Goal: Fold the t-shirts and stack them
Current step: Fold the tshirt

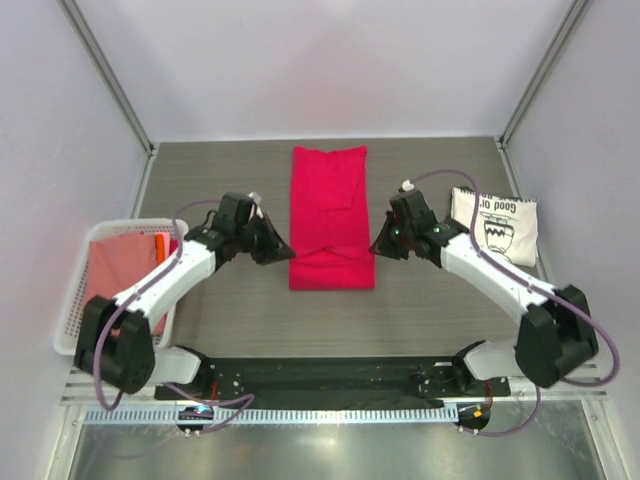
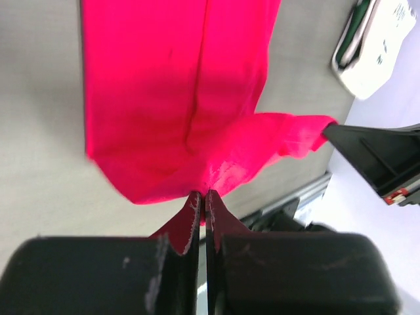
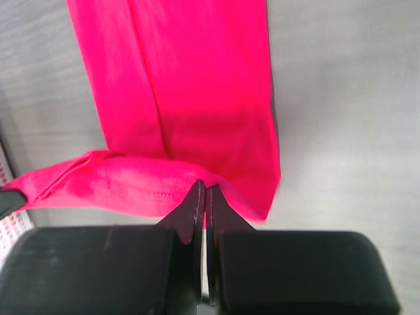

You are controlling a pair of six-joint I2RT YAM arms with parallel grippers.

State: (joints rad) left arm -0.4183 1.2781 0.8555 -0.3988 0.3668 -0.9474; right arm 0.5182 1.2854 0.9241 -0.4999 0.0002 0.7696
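Top external: pink tee [image 1: 332, 215] on desk [image 1: 250, 320]. Left claw [image 2: 202, 197] and right claw [image 3: 205, 191], both closed, pinch its near hem.

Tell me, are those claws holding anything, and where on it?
Yes: the left gripper and right gripper each pinch the crimson-pink t-shirt at opposite corners of its lifted edge.
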